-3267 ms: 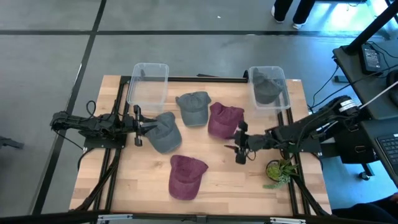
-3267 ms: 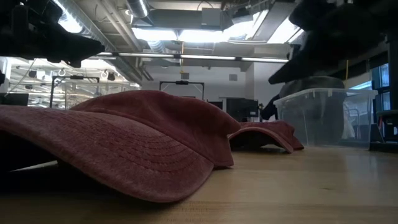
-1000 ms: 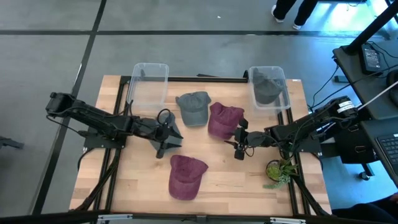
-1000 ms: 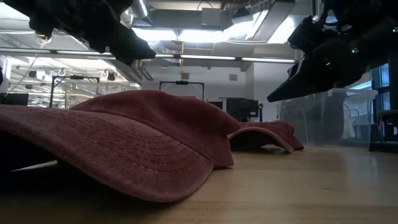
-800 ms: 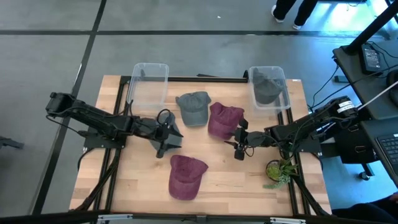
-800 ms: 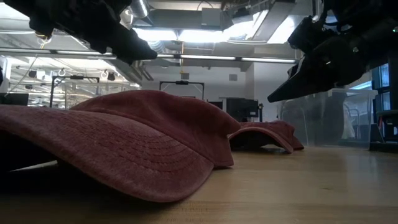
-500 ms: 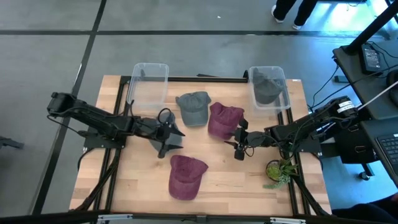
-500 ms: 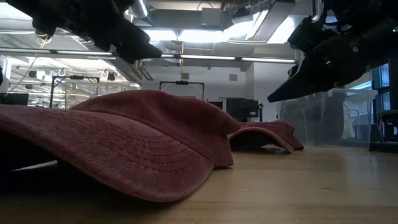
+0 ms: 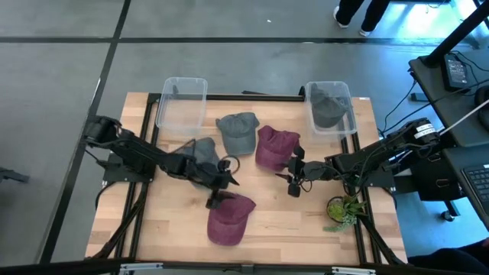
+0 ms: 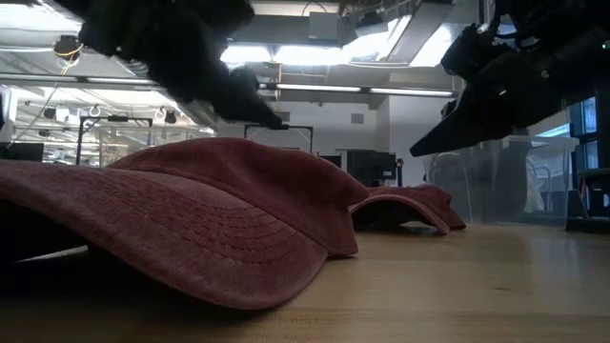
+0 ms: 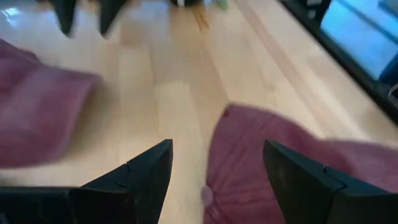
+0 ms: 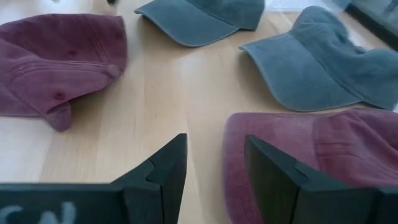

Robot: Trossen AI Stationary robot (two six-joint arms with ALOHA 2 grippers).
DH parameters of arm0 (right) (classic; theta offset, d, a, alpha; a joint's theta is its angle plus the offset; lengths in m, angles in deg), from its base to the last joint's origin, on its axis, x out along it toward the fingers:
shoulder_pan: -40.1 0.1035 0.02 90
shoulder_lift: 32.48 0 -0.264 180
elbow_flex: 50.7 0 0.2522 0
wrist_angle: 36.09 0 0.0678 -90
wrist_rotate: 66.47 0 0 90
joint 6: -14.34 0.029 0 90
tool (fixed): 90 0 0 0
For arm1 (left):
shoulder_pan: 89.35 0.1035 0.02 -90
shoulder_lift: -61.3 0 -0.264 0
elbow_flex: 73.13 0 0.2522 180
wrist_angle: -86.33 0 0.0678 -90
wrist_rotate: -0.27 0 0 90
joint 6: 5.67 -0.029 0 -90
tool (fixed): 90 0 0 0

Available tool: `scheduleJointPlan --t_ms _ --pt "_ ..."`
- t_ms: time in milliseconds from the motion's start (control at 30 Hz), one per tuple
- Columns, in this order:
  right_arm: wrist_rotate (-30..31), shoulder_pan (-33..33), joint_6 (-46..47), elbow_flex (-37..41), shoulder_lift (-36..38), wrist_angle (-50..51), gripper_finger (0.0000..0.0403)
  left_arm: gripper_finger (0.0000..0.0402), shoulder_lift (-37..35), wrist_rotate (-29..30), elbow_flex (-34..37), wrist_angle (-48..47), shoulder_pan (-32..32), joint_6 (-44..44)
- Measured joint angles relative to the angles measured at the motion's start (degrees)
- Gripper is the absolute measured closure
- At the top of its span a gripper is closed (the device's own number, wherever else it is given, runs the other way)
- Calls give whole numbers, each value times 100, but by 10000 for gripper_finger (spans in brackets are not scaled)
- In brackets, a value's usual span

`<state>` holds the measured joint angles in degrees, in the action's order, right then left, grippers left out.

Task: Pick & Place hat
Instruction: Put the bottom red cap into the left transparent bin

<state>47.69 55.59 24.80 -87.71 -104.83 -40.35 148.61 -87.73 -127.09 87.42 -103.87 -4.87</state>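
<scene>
A maroon hat (image 9: 228, 218) lies brim-down on the table near the front edge. My left gripper (image 9: 221, 192) hangs open just above its far edge, one finger over the crown (image 11: 267, 155) and one over bare wood, touching nothing. A grey hat (image 9: 200, 151) lies behind it. A second grey hat (image 9: 238, 131) and a second maroon hat (image 9: 273, 147) lie mid-table. My right gripper (image 9: 293, 179) waits open beside that maroon hat (image 12: 311, 162), holding nothing.
A clear bin (image 9: 182, 103) stands at the far left. A second clear bin (image 9: 330, 107) at the far right holds a grey hat. A small green plant (image 9: 340, 210) sits near the right edge. Bare wood shows along the near edge on both sides of the maroon hat.
My left gripper has left the grey hat and swung toward the table's near edge and right, ending over the near maroon hat. The grey hat stays lying on the table, still partly covered by my left arm. My right gripper has kept still.
</scene>
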Motion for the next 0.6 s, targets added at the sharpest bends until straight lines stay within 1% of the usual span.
scheduleJointPlan --t_ms 133,200,333,467,600 --pt "-255 0 -15 0 0 4 244 159 463 484 -16 30 -144 313" --pt "-360 2 -15 0 0 7 244 159 666 591 -16 31 -157 573" --pt "-386 2 -37 0 0 7 244 158 1093 590 -18 207 -155 930" --pt "-386 2 -40 0 0 7 244 160 1504 562 -20 508 -157 957" --pt "-386 2 -40 0 0 9 244 161 1754 491 -37 618 -155 964"
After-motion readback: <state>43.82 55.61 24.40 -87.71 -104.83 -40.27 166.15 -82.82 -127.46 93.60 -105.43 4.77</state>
